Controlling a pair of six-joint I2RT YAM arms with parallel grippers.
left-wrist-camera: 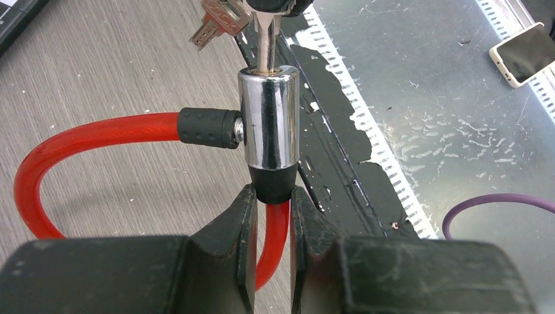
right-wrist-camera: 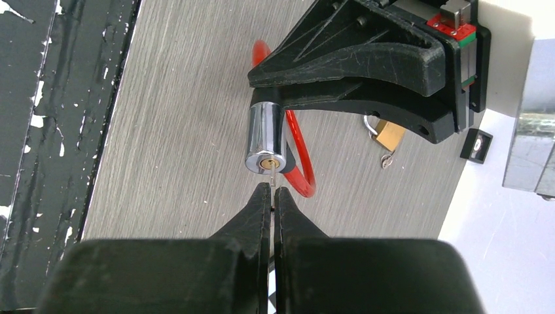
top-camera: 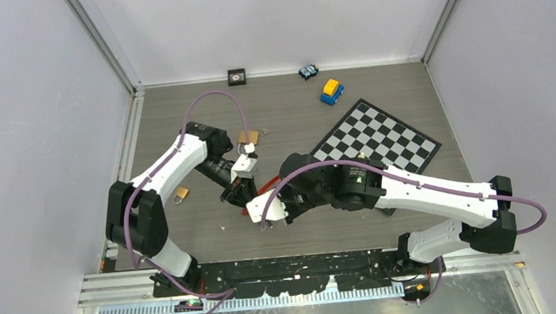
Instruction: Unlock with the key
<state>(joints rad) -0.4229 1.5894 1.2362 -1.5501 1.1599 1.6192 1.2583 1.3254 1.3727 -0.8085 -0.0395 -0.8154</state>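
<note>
The left gripper point(left-wrist-camera: 269, 212) clamps the lock point(left-wrist-camera: 268, 118) by its black neck. The right gripper point(right-wrist-camera: 273, 196) pinches the key point(left-wrist-camera: 264, 39), partly in the keyhole point(right-wrist-camera: 266, 161) just ahead. Turning remains; the cable point(left-wrist-camera: 98, 127) looks latched.

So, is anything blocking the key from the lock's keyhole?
Nothing visible. The key, pinched in the right gripper, has its tip at the keyhole of the chrome cylinder, which the left gripper holds by its black collar.

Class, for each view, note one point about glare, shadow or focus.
Top external: even light, soft shadows on the table. Left wrist: glare streaks the chrome lock cylinder; spare keys slightly soft. Right wrist: key sharp, white wall washed out.
</note>
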